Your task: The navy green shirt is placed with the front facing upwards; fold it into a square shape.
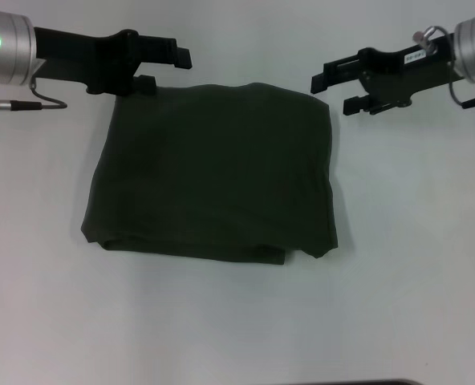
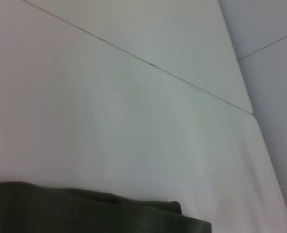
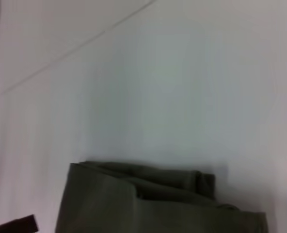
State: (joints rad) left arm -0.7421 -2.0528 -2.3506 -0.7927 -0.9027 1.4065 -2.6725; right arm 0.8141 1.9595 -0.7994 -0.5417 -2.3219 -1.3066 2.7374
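The left gripper (image 1: 164, 68) hovers with jaws apart at the far left corner of the shirt (image 1: 213, 172), which lies folded in a rough square mid-worktop (image 1: 414, 265). The right gripper (image 1: 334, 92), also parted, hangs just off the far right corner. Soft, light and floppy, the layers would likely slide, so any tidying pinch belongs at a corner through every layer.

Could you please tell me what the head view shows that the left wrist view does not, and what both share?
Only the head view shows the whole navy green shirt folded into a rough square with plain green up, the left hand at its far left corner, and the right hand just off its far right corner, both open. Of the two, only the left wrist view shows a seam line crossing the surface. Both show the shirt on the white table.
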